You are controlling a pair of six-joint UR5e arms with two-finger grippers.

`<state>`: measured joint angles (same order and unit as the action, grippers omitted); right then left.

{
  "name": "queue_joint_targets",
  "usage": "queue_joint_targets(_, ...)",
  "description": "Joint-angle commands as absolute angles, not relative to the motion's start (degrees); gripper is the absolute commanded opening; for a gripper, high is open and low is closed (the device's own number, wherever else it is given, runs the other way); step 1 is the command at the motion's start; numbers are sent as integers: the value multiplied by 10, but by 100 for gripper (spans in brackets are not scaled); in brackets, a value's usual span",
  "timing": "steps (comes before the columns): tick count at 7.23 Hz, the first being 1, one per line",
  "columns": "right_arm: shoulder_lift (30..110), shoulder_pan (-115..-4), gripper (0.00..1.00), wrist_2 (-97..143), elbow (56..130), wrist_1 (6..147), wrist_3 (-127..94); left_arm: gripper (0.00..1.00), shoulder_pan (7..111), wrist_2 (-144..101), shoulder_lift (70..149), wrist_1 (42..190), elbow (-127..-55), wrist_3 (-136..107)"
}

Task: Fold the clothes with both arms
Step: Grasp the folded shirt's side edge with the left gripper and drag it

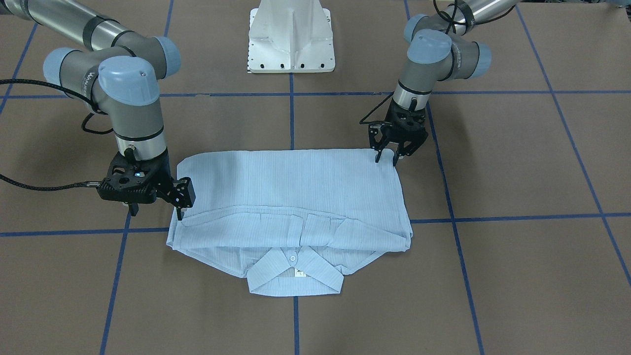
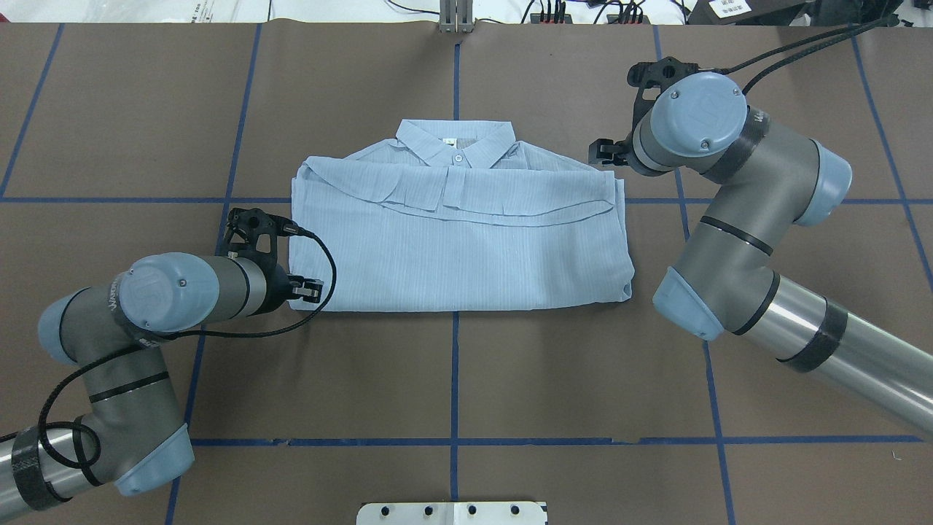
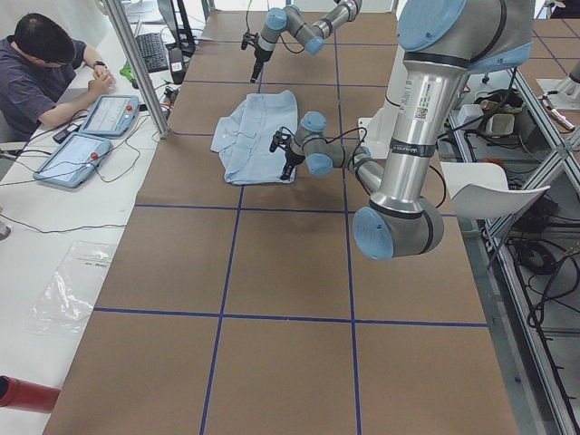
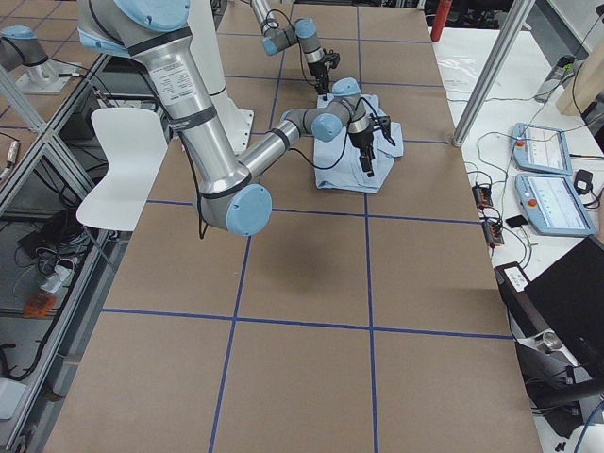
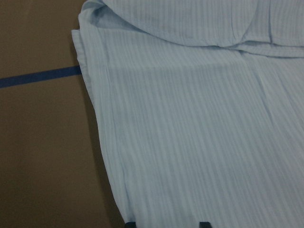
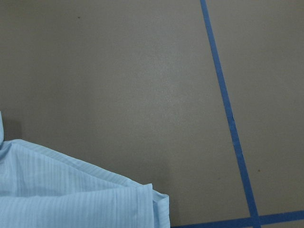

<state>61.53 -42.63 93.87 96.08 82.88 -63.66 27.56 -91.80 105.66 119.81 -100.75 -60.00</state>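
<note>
left gripper (image 1: 387, 159) spread, empty, over the shirt (image 1: 296, 187) corner nearest the robot | right gripper (image 1: 156, 213) spread, empty, at the opposite side edge | shirt folded flat mid-table (image 1: 517, 172), collar (image 1: 295, 276) toward operators' edge | arms likely placed for the next fold

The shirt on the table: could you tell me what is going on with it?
The light-blue shirt is being folded by the robot and lies flat, its lower part folded up toward the collar. The left gripper sits open at a corner on the robot's side. The right gripper is open beside the opposite edge, holding nothing.
</note>
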Motion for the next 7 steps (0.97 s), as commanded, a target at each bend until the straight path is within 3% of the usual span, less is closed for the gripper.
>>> queue_joint_targets(1,614,-426,100,939,961,829,-636,0,275,-917,1037,1198,-1021,-598)
queue_joint_targets(3,614,-425,100,939,961,829,-640,0,275,-918,979,1195,-1090,-589)
queue_joint_targets(5,612,-425,100,939,961,829,-643,0,306,-916,978,1194,-1077,-527)
queue_joint_targets(7,599,-417,100,939,962,825,-658,0,409,-915,1021,1199,-1002,-438)
